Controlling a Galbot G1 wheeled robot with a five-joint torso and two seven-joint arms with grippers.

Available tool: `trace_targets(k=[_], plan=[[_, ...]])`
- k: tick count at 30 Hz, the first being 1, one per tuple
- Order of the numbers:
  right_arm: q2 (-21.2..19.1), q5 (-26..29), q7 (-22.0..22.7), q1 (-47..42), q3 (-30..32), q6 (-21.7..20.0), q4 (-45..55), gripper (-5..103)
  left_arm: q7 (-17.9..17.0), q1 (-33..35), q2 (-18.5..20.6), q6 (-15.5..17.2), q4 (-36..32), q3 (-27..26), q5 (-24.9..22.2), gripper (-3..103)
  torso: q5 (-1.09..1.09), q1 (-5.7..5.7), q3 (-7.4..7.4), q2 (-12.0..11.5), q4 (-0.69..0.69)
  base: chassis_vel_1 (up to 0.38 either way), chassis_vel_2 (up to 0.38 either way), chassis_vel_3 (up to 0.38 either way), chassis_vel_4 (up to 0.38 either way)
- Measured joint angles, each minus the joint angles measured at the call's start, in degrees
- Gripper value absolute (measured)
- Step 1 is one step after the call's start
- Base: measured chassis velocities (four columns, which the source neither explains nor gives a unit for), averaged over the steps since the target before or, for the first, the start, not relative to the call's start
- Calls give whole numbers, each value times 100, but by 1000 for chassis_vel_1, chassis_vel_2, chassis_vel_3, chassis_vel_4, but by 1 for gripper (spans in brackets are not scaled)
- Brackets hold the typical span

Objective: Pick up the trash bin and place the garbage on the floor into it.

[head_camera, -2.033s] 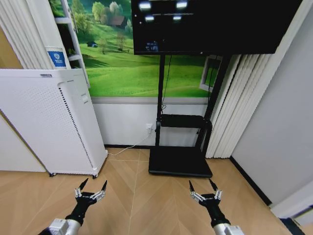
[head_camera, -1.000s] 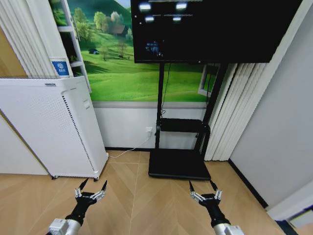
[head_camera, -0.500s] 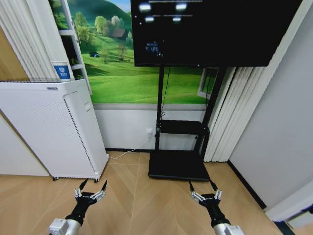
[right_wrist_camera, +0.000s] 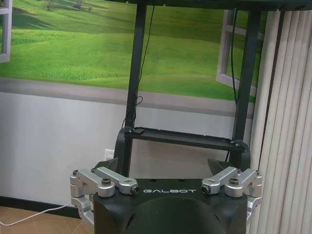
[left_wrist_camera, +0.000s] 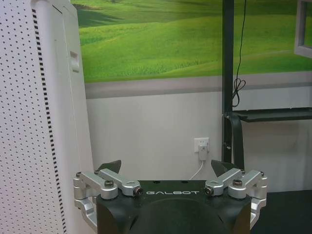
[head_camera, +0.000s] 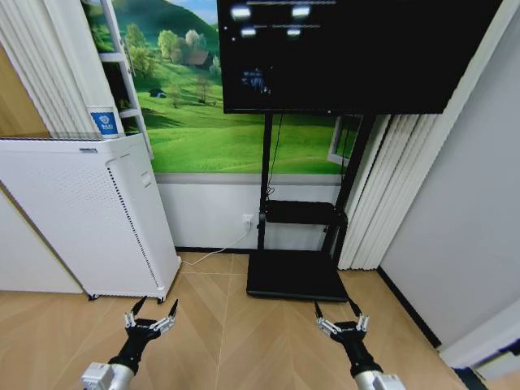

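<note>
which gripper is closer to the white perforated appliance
Left. The left gripper hangs open over the floor just in front of the white perforated appliance; the right gripper, also open, is farther off, before the black stand base.

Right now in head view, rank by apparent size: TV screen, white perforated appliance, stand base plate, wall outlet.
1. TV screen
2. White perforated appliance, close to the screen in area and cut off at the edge, so that order is unsure
3. Stand base plate
4. Wall outlet

herringbone floor (head_camera: 227,325), white appliance (head_camera: 81,211), black stand (head_camera: 297,272)
</note>
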Motion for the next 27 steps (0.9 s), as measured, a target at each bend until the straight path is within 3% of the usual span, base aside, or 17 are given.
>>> trace_targets(k=[14,27], plan=[[0,0,0,0,0,0,0,100,0,0,0,0,0,0,0,100,0,-7,-9,-13,0,0,0,0,0],[0,0,0,0,0,0,0,100,0,0,0,0,0,0,0,100,0,111,146,261,0,0,0,0,0]])
